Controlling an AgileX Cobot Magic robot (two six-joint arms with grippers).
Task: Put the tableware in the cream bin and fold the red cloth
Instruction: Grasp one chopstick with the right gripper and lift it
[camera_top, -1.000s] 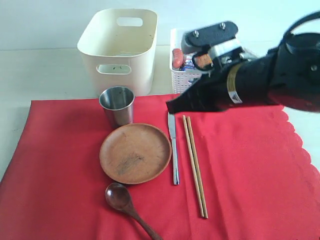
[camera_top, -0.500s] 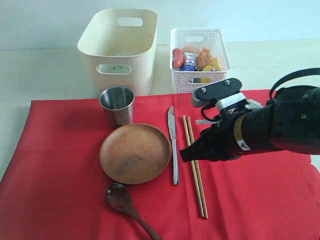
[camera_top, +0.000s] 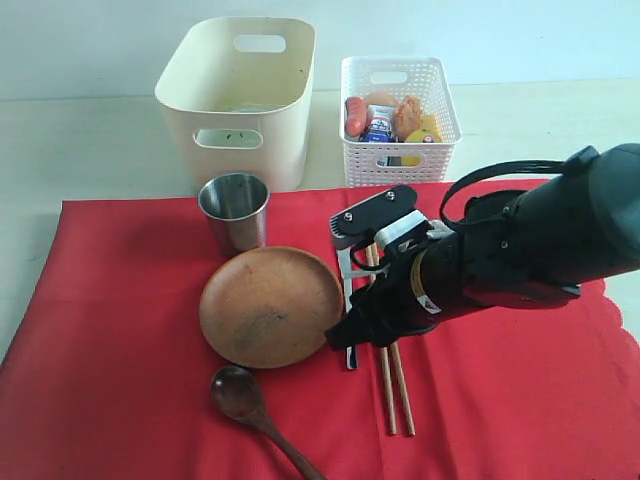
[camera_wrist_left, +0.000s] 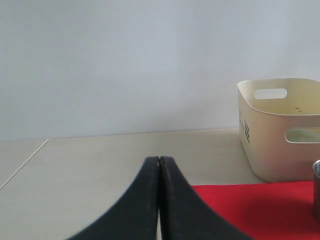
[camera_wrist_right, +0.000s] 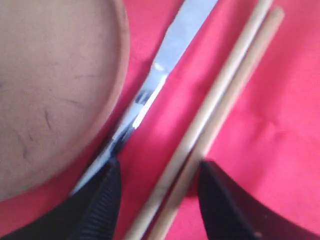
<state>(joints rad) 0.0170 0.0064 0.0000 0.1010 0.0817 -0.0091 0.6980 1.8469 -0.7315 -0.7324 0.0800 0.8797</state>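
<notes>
The red cloth (camera_top: 120, 330) covers the near table. On it stand a steel cup (camera_top: 235, 212) and a brown wooden plate (camera_top: 270, 305), with a dark spoon (camera_top: 245, 400), a metal knife (camera_top: 351, 360) and wooden chopsticks (camera_top: 397, 395). The cream bin (camera_top: 240, 100) stands behind the cloth. My right gripper (camera_top: 365, 340) is low over the cloth and open. In the right wrist view its jaws (camera_wrist_right: 157, 175) straddle the chopsticks (camera_wrist_right: 215, 110), one finger over the knife (camera_wrist_right: 160, 75) beside the plate (camera_wrist_right: 50, 90). My left gripper (camera_wrist_left: 159, 160) is shut and empty, off to the side of the bin (camera_wrist_left: 280, 135).
A white lattice basket (camera_top: 395, 170) with food items stands to the right of the bin. The right arm's dark body lies across the cloth's right half and hides part of the knife and chopsticks. Pale tabletop surrounds the cloth.
The right arm came down from in front of the basket to the chopsticks and knife, and its jaws went from shut to open. The left gripper stayed shut.
</notes>
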